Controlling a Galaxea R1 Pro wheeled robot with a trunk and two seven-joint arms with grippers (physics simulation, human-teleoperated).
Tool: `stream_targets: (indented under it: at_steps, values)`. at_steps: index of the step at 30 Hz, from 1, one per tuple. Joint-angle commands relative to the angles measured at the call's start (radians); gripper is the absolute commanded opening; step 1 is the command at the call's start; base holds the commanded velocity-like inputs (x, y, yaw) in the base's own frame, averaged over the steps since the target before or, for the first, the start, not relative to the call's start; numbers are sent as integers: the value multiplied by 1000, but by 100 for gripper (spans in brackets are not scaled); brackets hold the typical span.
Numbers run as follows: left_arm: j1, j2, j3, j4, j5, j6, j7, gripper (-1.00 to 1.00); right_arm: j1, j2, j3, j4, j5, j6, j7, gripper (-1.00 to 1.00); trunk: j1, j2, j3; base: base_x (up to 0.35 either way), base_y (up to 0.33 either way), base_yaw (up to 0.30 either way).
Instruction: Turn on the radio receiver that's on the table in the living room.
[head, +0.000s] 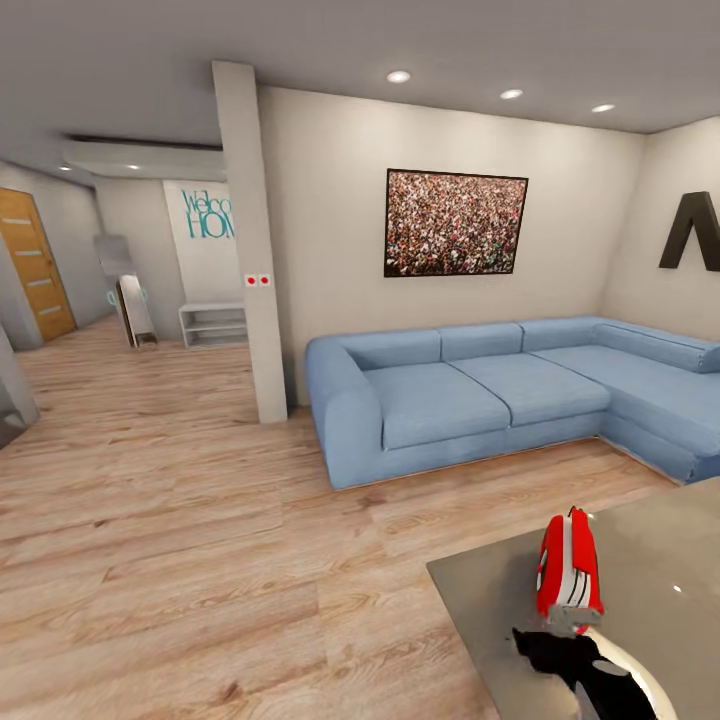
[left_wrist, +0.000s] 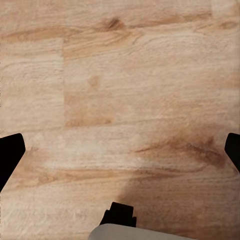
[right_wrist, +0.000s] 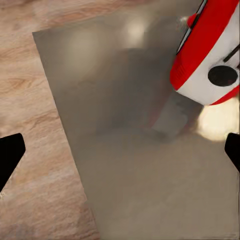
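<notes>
The red radio receiver (head: 568, 565) with white side trim stands upright on the glossy grey-brown table (head: 665, 560), near its left edge, at the lower right of the head view. My right gripper (head: 548, 648) hovers just on the near side of the radio, over the table. In the right wrist view the radio (right_wrist: 210, 50) and its black dial sit ahead and off to one side, above the table top (right_wrist: 135, 170). The right gripper (right_wrist: 120, 155) is open and holds nothing. My left gripper (left_wrist: 120, 150) is open over bare wood floor.
A blue L-shaped sofa (head: 500, 390) stands beyond the table under a dark-framed crowd picture (head: 455, 222). A white pillar (head: 255, 250) divides the room from a hallway with a wooden door (head: 35, 265) and a low white shelf (head: 213, 323). Wood floor (head: 200, 520) stretches to the left.
</notes>
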Motion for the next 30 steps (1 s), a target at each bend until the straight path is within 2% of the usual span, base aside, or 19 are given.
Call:
stream_targets:
  at_steps: [1, 5, 9, 12, 14, 16, 18, 21, 25, 26, 28, 30]
  values:
    - [0, 0, 0, 0, 0, -1, 1, 100, 0, -4, -30, -14, -16, 23, 2, 100, 0, 0, 0, 0, 0, 0]
    - [0, -1, 0, 0, 0, -2, 4, 100, 0, -20, -119, -75, -36, 79, 75, 100, 0, 0, 0, 0, 0, 0]
    - [0, 0, 0, 0, 0, -2, 5, 100, 0, -65, -212, -104, -39, 131, 169, 100, 0, 0, 0, 0, 0, 0]
    - [0, 0, 0, 0, 0, -2, 5, 100, 0, -101, -281, -140, -39, 178, 197, 100, 0, 0, 0, 0, 0, 0]
    - [0, 0, 0, 0, 0, -1, 4, 100, 0, -117, -304, -181, -39, 192, 203, 100, 0, 0, 0, 0, 0, 0]
    - [0, 0, 0, -1, 1, 2, -1, 100, 0, -137, -316, -241, -39, 228, 205, 100, 0, 0, 0, 0, 0, 0]
    - [0, -1, 0, -1, 1, 0, -4, 100, -11, -175, -320, -285, -44, 272, 206, 100, 0, 0, 0, 0, 0, 0]
    - [0, -6, 0, -1, 1, -3, -4, 100, -46, -195, -321, -295, -49, 284, 205, 100, 0, 0, 0, 0, 0, 0]
    - [0, -11, -3, -3, -2, -7, -2, 100, -101, -205, -318, -296, -49, 290, 195, 100, 0, 0, 0, 0, 0, 0]
    - [0, -10, -4, -9, -3, -8, -1, 100, -148, -206, -312, -281, -48, 292, 184, 100, 0, 0, 0, 0, 0, 0]
    - [0, -9, -4, -13, -4, -8, 0, 100, -202, -206, -302, -228, -44, 292, 156, 100, 0, 0, 0, 0, 0, 0]
    - [0, -7, -4, -21, -4, -8, 0, 100, -267, -206, -262, -152, -42, 288, 124, 100, 0, 0, 0, 0, 0, 0]
